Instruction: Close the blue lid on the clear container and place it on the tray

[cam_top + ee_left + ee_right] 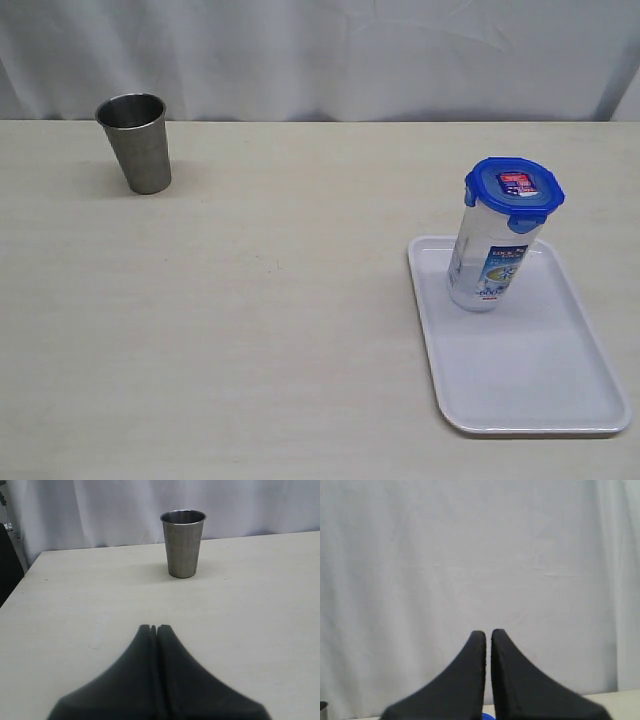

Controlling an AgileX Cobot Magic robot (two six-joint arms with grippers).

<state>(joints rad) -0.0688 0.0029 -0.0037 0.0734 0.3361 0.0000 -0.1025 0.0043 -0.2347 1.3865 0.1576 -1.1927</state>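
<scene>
The clear container (487, 258) stands upright on the far end of the white tray (530, 385), at the right of the exterior view. The blue lid (514, 191) sits on top of it, sticker face up. Neither arm shows in the exterior view. In the left wrist view my left gripper (153, 628) is shut and empty, well above bare table. My right gripper (488, 633) is shut with nothing in it, facing the white curtain; a sliver of the blue lid (488, 716) peeks out between its fingers at the frame's lower edge.
A grey steel cup (138, 141) stands upright at the back left of the table, and it is straight ahead of the left gripper as the steel cup (183, 542). A white curtain (320, 50) hangs behind the table's far edge.
</scene>
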